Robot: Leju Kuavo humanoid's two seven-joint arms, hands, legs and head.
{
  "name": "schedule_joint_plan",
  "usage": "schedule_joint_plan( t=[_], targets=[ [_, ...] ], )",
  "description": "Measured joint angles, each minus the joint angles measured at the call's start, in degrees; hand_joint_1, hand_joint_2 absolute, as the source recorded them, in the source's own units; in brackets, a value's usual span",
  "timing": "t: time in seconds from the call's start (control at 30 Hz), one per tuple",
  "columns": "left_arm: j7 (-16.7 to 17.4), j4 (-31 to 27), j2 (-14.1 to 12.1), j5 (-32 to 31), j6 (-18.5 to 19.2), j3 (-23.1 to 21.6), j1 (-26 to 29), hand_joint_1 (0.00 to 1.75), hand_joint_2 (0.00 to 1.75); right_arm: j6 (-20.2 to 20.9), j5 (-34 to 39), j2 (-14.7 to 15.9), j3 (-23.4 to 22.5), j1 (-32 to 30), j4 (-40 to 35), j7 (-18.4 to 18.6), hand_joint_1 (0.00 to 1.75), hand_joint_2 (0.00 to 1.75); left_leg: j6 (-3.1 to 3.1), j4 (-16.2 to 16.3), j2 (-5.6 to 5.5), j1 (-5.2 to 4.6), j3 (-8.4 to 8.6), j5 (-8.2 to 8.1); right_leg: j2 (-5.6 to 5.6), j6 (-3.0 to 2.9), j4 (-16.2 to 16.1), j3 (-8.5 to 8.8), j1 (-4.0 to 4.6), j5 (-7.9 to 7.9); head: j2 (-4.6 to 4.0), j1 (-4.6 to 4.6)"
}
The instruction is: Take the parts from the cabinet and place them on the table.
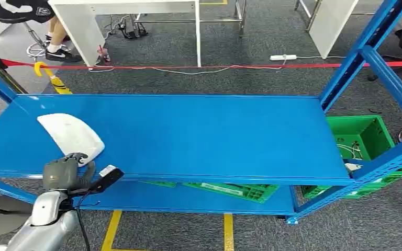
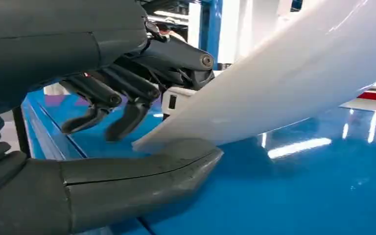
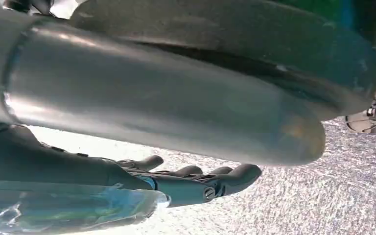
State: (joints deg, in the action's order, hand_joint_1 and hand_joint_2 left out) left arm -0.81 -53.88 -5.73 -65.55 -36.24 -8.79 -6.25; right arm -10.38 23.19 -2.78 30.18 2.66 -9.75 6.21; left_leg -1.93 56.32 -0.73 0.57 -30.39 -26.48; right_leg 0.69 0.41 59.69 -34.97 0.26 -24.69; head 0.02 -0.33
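The white part (image 1: 71, 134) is a smooth, glossy plastic shell, rounded at its far end and gently curved. It lies on the top shelf (image 1: 199, 136) of the blue cabinet, toward the shelf's left end and close to its front edge.

My left hand (image 1: 65, 172) is at the near edge of the part. From my head I see only the grey back of that hand meeting the white edge, with a small black and white piece jutting out beside it. The left wrist view shows more: my thick grey thumb (image 2: 142, 178) lies under the part's (image 2: 293, 83) lower edge, against the blue shelf surface (image 2: 298, 196), while my dark fingers (image 2: 127, 105) curl above the edge. I cannot tell whether the fingers actually press on the plastic or sit just clear of it, so I cannot say if the grasp is made. That view also shows the part lifting in a curve away from the shelf, with light reflections on the blue paint.

My right hand (image 3: 191, 178) shows in the right wrist view, beside a silver arm, fingers loosely extended over grey carpet (image 3: 323, 196), holding nothing.

From my head, green crates (image 1: 364, 138) sit low at the right of the cabinet, and a red tape line (image 1: 214, 66) crosses the carpet beyond.
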Motion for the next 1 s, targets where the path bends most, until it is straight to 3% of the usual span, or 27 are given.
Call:
schedule_joint_plan(
  t=[0.27, 0.4, 0.63, 1.0],
  targets=[
    [-0.5, 1.0, -0.1, -1.1, -0.6, 0.3, -0.2, 1.75, 1.75, 0.0, 0.0, 0.0, 0.0, 0.0, 0.0, 0.0, 0.00, 0.00, -0.02, 0.0, 0.00, 0.00, 0.05, 0.01, 0.00, 0.00, 0.0, 0.05, 0.00, 0.00, 0.00, 0.00],
    [0.4, 1.0, -0.6, -5.1, -2.5, 0.3, -0.1, 1.75, 1.75, 0.2, 0.0, 0.0, 0.0, 0.0, 0.0, 0.0, 0.00, 0.00, -0.02, 0.0, 0.00, 0.00, 0.05, 0.02, 0.01, 0.00, 0.0, 0.05, 0.01, 0.00, 0.00, 0.02],
    [2.7, -3.2, -4.2, -14.1, -3.7, 0.0, 1.0, 1.75, 1.75, 0.5, 0.0, 0.0, 0.0, 0.0, 0.0, 0.0, 0.00, 0.00, -0.03, 0.0, 0.00, 0.01, 0.06, 0.03, 0.02, -0.01, 0.0, -0.08, 0.04, 0.01, 0.00, 0.00],
    [2.9, -12.4, -9.1, -18.8, -2.4, -1.2, 1.6, 1.75, 1.75, 0.8, 0.0, 0.1, 0.0, 0.0, 0.0, 0.0, 0.00, 0.00, -0.02, 0.0, 0.00, 0.00, 0.02, 0.01, 0.02, 0.00, 0.0, -0.12, 0.03, 0.00, 0.00, 0.00]
  ],
)
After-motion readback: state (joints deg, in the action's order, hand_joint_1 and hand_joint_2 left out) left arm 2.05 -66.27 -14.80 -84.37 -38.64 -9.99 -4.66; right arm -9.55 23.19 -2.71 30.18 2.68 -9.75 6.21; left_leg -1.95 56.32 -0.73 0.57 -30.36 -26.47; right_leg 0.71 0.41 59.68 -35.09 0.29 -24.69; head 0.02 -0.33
